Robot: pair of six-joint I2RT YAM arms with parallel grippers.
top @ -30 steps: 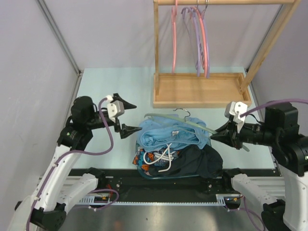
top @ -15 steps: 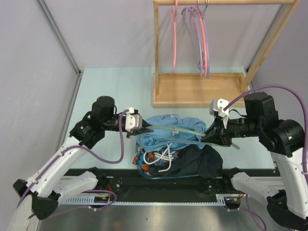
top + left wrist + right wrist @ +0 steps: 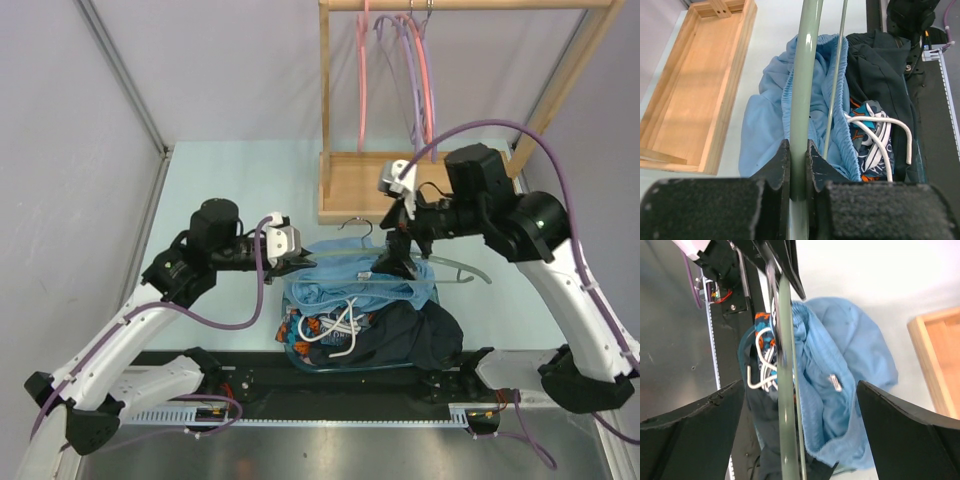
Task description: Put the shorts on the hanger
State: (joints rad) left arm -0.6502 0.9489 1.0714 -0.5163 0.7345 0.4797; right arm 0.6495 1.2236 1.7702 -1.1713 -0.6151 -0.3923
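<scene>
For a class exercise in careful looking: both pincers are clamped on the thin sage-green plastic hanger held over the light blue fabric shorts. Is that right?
No. Only the left pincer is clamped on the thin sage-green plastic hanger; the right pincer is open, its jaws wide of the bar, as the right wrist view shows. It is over the light blue fabric shorts.

Soft, bright, even light falls from above, leaving only faint shadows on the bench (image 3: 230,170). The left claw (image 3: 799,150) and right claw (image 3: 800,385) blur near the lens. The hanger (image 3: 785,390) inside the right claw looks smeared. The shorts (image 3: 765,110) beyond the left claw are sharp.
</scene>
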